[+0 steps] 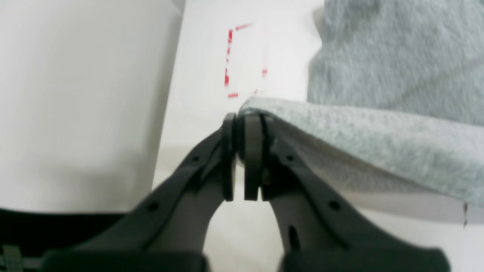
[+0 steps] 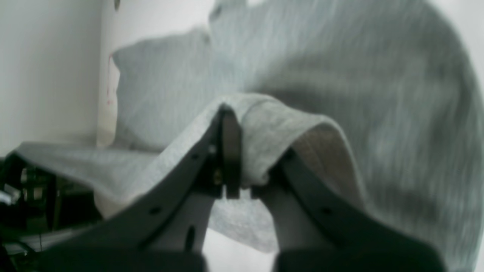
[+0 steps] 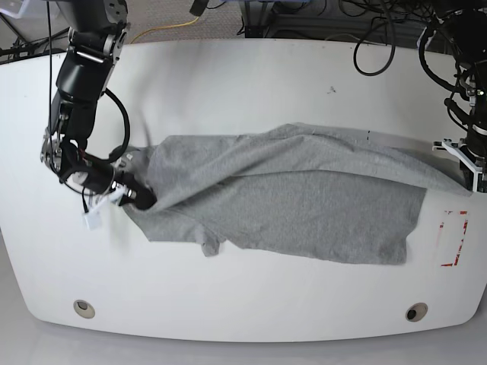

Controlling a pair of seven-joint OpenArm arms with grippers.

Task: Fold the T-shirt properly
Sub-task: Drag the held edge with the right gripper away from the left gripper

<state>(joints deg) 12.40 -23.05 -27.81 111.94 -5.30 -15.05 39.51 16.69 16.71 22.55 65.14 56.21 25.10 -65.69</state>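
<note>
table [image 3: 251, 68] edges are left well apart from the cloth on the far and near sides, where broad bare white surface is seen. the t-shirt [image 3: 304, 201] is spread across the middle of the table, reaching close to the edge where the left arm stands. a fold of it is draped over near the opposite end. no lettering on the cloth can be read in any view. a dashed red rectangle [image 3: 454, 238] is marked on the table just beside the cloth's corner. the left gripper [image 1: 242, 124] is closed on an edge of the t-shirt, lifted off the surface. the right gripper [image 2: 237, 113] is closed on a bunched fold of the t-shirt. cables [image 3: 380, 30] are seen beyond the far edge.
</note>
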